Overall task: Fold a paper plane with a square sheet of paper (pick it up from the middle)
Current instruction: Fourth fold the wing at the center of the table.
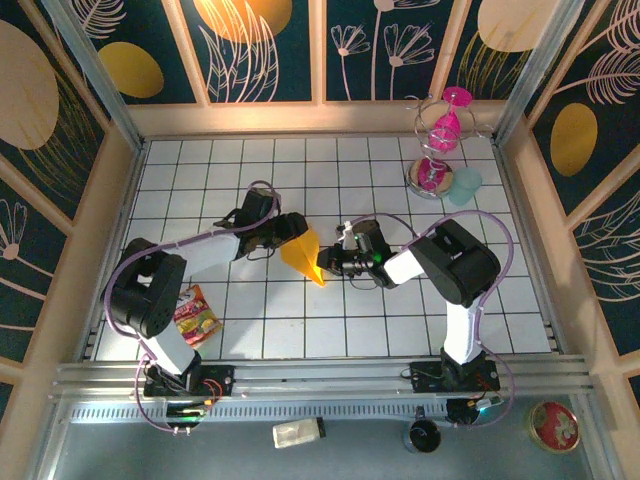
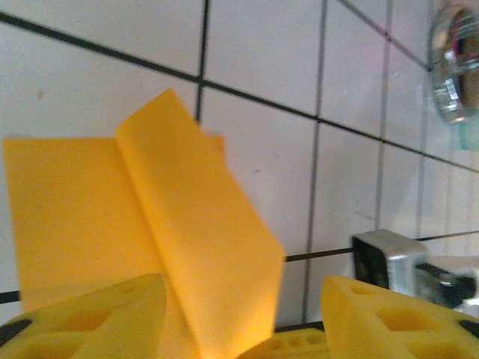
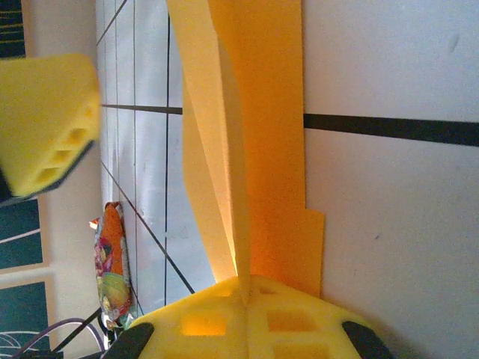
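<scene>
STATUS: paper plane part-folded, one flap upright | right pincer: clamped on its crease | left pincer: parted, empty | you have wing folds left.

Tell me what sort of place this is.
Likely a staged robot test cell: white tiled table, floral wall panels, left arm and right arm bolted to a front rail.

White tiled floor here, crossed by dark grid lines and brightly lit, boxed in by a pale wooden frame. Behind it stand dark teal wall panels printed with white flowers and gold and peach discs. A ribbed metal rail runs along the near edge.
</scene>
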